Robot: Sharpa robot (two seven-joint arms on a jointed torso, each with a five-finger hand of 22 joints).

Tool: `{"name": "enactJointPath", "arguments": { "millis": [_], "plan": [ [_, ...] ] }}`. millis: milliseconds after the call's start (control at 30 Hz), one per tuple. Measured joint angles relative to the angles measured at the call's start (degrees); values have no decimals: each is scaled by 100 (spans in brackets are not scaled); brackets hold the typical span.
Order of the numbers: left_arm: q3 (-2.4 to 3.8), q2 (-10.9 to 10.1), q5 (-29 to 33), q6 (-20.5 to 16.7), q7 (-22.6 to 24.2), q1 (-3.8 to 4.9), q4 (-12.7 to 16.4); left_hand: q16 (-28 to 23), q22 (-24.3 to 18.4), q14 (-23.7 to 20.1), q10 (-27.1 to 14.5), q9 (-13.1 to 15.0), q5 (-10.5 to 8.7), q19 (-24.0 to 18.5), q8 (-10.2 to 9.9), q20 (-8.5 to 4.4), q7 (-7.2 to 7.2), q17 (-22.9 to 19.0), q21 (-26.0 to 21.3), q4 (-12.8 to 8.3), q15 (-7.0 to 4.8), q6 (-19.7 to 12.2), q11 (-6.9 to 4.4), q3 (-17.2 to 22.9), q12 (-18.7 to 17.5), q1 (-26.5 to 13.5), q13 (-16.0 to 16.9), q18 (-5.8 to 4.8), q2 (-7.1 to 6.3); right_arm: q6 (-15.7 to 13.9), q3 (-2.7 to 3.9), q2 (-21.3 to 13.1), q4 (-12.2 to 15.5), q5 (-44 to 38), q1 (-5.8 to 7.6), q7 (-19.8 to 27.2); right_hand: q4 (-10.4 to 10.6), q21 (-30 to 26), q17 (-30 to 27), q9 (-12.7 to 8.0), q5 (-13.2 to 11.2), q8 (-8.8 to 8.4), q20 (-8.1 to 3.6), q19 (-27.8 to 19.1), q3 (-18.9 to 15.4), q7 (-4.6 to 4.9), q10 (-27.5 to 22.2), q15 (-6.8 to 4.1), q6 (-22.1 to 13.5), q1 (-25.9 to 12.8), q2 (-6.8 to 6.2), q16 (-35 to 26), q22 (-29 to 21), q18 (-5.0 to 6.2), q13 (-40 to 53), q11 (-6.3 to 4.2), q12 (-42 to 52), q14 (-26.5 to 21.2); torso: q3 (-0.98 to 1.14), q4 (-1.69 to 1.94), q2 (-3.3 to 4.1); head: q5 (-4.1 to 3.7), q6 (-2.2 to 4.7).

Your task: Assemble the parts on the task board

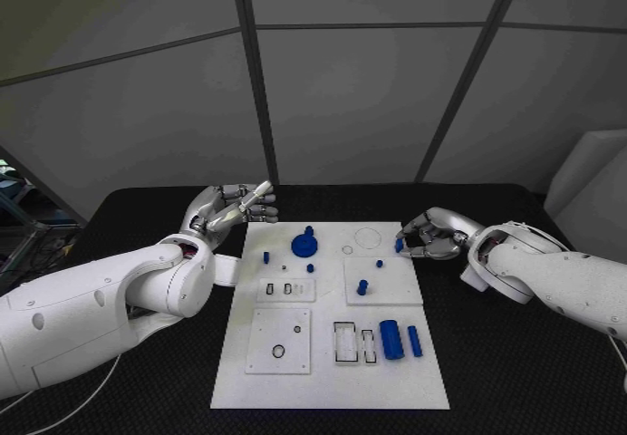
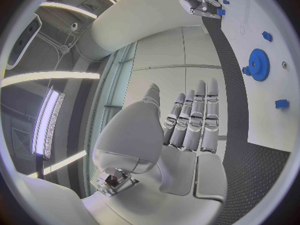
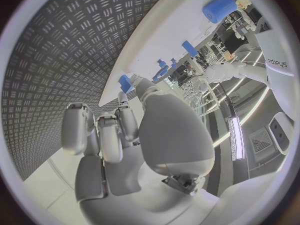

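Head view looks down on a black table (image 1: 157, 399) with a raised tread pattern, and behind it grey wall panels (image 1: 352, 91) split by dark seams. Centre of the table — the white task board (image 1: 392, 381), a long plate running away from the robot.

On the board, blue parts are scattered about: a toothed gear (image 1: 304, 244) towards the far end, a fat cylinder (image 1: 390, 339) and a thinner rod (image 1: 414, 341) lying side by side on the near right, and a short peg (image 1: 362, 287) standing on a raised white square (image 1: 386, 281). More white blocks sit on the left half, one with small dark slots (image 1: 281, 290), another with a dark ring (image 1: 278, 352) on it. Two open rectangular frames (image 1: 346, 343) lie just left of the cylinder.

Now the hands. Left hand (image 1: 236, 208) hovers above the table just off the board's far left corner, fingers stretched out straight and side by side, nothing in them — the left wrist view confirms it, with the gear (image 2: 258, 64) off to the side on the white plate. Right hand (image 1: 431, 234) is at the board's far right edge, fingers curled in, and a small blue part (image 1: 400, 245) is pinched at its fingertips; the right wrist view shows that same blue piece (image 3: 125, 83) against the fingertip.
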Motion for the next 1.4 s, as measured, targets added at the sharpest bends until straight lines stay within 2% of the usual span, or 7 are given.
{"name": "enactJointPath", "arguments": {
  "millis": [200, 333, 467, 833, 933, 1267, 1400],
  "plan": [
    [0, 5, 0, 0, -1, 0, -4, 0, 5, 0, 0, 0, 0, 0, 0, 0, 0, 0, 0, 0, 0, 0, 0, 0, 0, 0, 0, 0, 0, 6, 0, 52, -40, -20, -13, -14, 0, 0, 0, 11, 0, 25, 0, 0, 0, -13, 22, 0, 51, -23, 23, 0, 9, 0, 0, -22, 1, 0, 0, 1, 1, 3, -4],
    [0, 5, 0, 0, -1, 0, -6, 0, 5, 0, 0, 0, 0, 0, 0, 0, 0, 0, 0, 0, 0, 0, 0, 0, 0, 0, 0, 0, 0, 6, 0, 74, -74, -33, -18, -28, 0, 0, 0, 25, -44, 51, 0, 0, 0, -23, 43, 0, 133, -18, 122, 0, 14, 0, 0, -43, 37, 0, 0, 4, 1, 3, -9],
    [0, 5, 0, 0, -2, -1, -8, 0, 4, 0, 0, 0, 0, 0, 0, 0, 0, -1, 0, 0, 0, 0, 0, 0, 0, 0, 0, 0, 0, 3, 0, 99, -96, -44, -20, -44, -7, 0, 0, 38, -83, 95, 0, 0, 42, -61, 85, -44, 233, 52, 189, 0, 30, 0, 0, -41, 76, 1, 0, 4, 1, 12, -15],
    [0, 10, 0, -1, 1, -1, -1, 0, 4, 0, 0, 0, 0, 0, 0, 0, 0, 5, 0, -32, 0, 0, 0, -1, 0, 0, 0, 0, 0, -12, 1, 132, -97, -58, -36, -73, -32, 0, 0, 54, -83, 162, -22, 22, 67, -95, 126, -57, 355, 53, 233, 0, 51, -1, 0, -82, 119, -13, 1, 4, -2, 24, -6],
    [0, 10, 0, -2, 2, -1, -2, 0, 4, 0, 0, 0, 0, 0, 0, 0, 0, 5, -1, -32, 0, 0, 0, -1, 0, 0, 0, 0, 0, -27, 1, 136, -93, -60, -41, -82, -30, 0, 0, 59, -83, 162, -35, 35, 83, -115, 138, -76, 375, 69, 252, 0, 64, 0, 0, -95, 135, -8, 1, 4, -3, -8, 0],
    [0, 8, 0, -2, 2, -1, -7, 0, 8, 0, 0, 0, 0, 0, 0, 0, 0, 4, -1, -32, 0, 0, 0, -1, 0, 0, 0, 0, 0, -178, 0, 131, -65, -67, -47, -128, -88, 23, 4, 64, -49, 252, -83, 83, 223, -186, 201, -125, 551, 98, 402, 0, 132, -1, 0, -157, 186, 0, 1, 4, -3, -8, -8],
    [0, 6, 0, -1, 1, -1, -9, 0, 8, 0, 0, 0, 0, 0, 0, 0, 0, 4, -1, -32, 0, 0, 0, -1, 0, 0, 0, 0, 0, -303, 0, 93, 55, -68, -49, -137, -108, 47, 4, 90, -49, 276, -104, 104, 269, -198, 217, -145, 563, 112, 449, 0, 164, 0, 0, -174, 185, -21, 1, 2, -3, -1, -16]
  ]
}}
